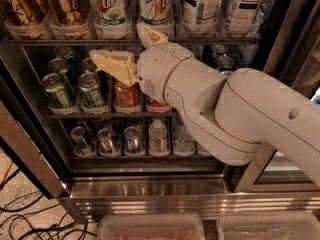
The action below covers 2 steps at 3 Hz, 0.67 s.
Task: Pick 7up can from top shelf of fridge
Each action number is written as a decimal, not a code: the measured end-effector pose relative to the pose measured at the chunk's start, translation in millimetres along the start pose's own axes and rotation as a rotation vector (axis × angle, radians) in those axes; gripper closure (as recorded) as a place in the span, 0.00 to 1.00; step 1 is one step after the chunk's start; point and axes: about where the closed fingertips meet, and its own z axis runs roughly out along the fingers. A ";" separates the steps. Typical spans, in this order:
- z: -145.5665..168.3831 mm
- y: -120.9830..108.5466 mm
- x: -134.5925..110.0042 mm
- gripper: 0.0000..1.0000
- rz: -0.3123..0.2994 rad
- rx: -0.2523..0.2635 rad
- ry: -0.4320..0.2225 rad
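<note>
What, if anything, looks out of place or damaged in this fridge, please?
Nothing stands out. The left 7up can and right 7up can stand upright on the top shelf; the lower cans look orderly too. The tool, open, is at that shelf's front bar, just below them.

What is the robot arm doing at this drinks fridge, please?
The white robot arm reaches into the stainless-steel display fridge. Its beige two-finger gripper hovers open at the front bar of the grey wire top shelf, just below two tall white-silver 7up cans. It holds nothing, and neither can is gripped yet.
</note>
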 end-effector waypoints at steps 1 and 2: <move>2.7 -0.1 -2.2 0.34 -0.007 -0.004 -0.002; 4.8 -4.6 -5.1 0.32 -0.019 -0.002 -0.004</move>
